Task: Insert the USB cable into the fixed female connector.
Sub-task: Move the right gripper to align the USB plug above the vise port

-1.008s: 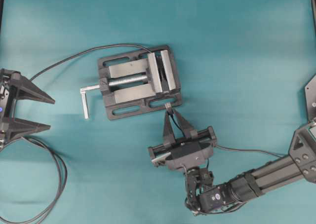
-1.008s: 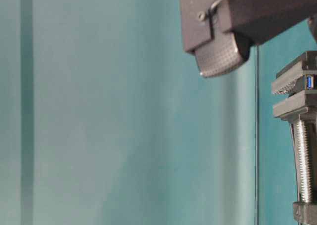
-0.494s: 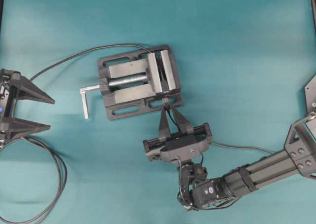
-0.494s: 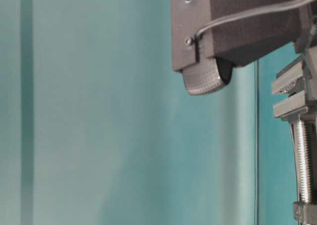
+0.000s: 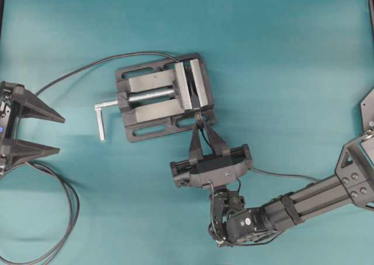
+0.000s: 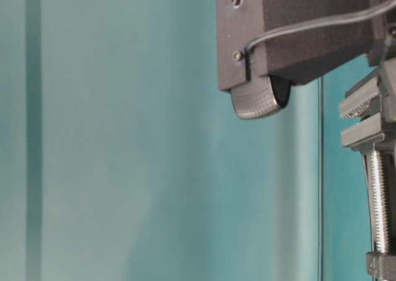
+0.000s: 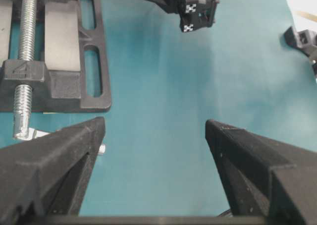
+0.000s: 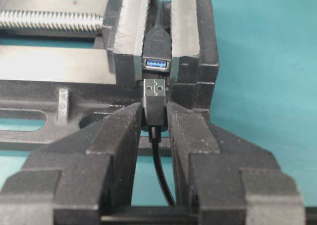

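The right gripper (image 8: 154,120) pinches the black plug of the USB cable (image 8: 155,100) between two blocky, matte fingers, the plug's metal tip lined up just short of the fixed female connector (image 8: 156,63), whose blue-tongued mouth faces it. Whether tip and socket touch cannot be told from the right wrist view. The connector sits clamped between the ridged grey jaws of the metal vise (image 5: 165,96), and its cable runs back out of sight between them. Seen from overhead, the plug and socket are hidden under the right gripper's fingertips at the vise's near edge, and the thin cable trails off along the right arm. The table-level view cuts off most of the scene: only a stippled, rounded finger pad (image 6: 255,100), part of the gripper body and a slice of the vise with its threaded silver screw (image 6: 380,200) show; the socket is not visible there. At the far left, the left gripper (image 5: 36,133) rests with its wedge-shaped fingers spread wide, holding nothing, its body cropped by the frame edge. A long dark cable (image 5: 64,212) loops across the teal table (image 5: 280,55) beside it.
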Robot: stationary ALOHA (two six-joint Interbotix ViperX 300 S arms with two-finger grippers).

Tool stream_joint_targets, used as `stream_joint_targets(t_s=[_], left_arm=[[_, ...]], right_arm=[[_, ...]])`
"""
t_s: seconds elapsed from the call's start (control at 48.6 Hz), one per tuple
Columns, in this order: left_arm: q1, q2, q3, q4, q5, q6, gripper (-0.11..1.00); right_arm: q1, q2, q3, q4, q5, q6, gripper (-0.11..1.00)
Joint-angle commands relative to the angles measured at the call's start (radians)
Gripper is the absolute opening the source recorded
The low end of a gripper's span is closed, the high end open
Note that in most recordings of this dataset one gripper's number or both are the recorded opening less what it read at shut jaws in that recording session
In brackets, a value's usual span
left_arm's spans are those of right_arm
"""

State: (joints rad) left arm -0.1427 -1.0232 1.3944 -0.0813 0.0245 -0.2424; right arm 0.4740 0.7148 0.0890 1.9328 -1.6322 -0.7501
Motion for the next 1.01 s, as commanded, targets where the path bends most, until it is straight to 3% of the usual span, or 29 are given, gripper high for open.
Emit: stream_joint_targets(t_s=[0.0, 0.987], left_arm=[[-0.003, 0.009, -0.011, 0.002, -0.003, -0.009, 1.00], [-0.003, 0.009, -0.011, 0.000, -0.005, -0.011, 1.00]], right_arm=[[-0.011, -0.043, -0.009, 0.000, -0.011, 0.002, 0.21], [-0.038, -0.057, -0.017, -0.005, -0.011, 0.002, 0.21]])
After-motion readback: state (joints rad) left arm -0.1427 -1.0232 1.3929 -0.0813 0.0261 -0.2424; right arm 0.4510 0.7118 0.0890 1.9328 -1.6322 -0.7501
